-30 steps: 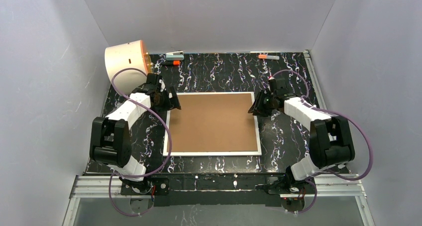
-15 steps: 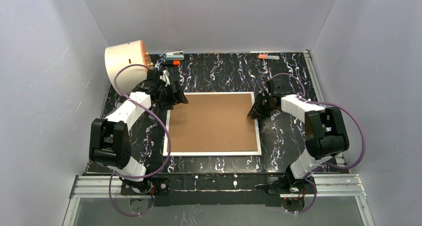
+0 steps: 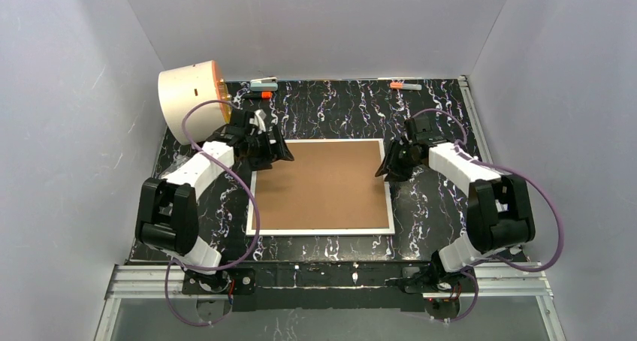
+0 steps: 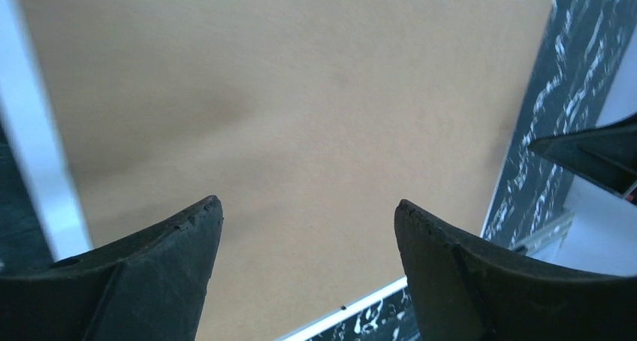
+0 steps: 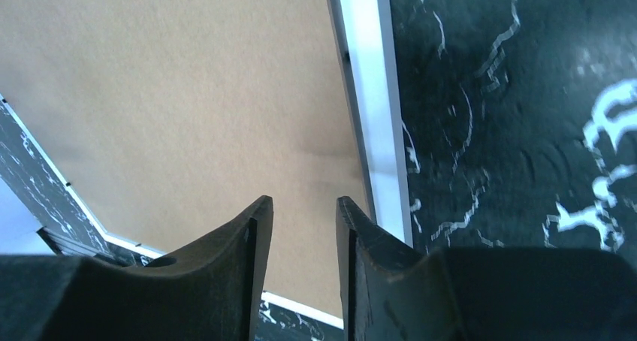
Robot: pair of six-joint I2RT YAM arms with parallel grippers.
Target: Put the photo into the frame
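We've got the left gripper [image 4: 308, 213] wide open, empty, over the brown-backed white rectangular frame [image 3: 323, 187], and the right gripper [image 5: 304, 206] narrowly parted, empty, at its right edge.

Soft, even light is coming from overhead, rendering the top view bright and sharp against the pale walls [image 3: 67, 93]. Both arms are casting faint, smudged shadows on the frame [image 3: 323, 183] and the dark bench [image 3: 428, 206]. In the wrist views the left end effector [image 4: 308, 273] and right end effector [image 5: 304, 228] are looming dark and blurred, and the frame's white edge is glaring slightly.
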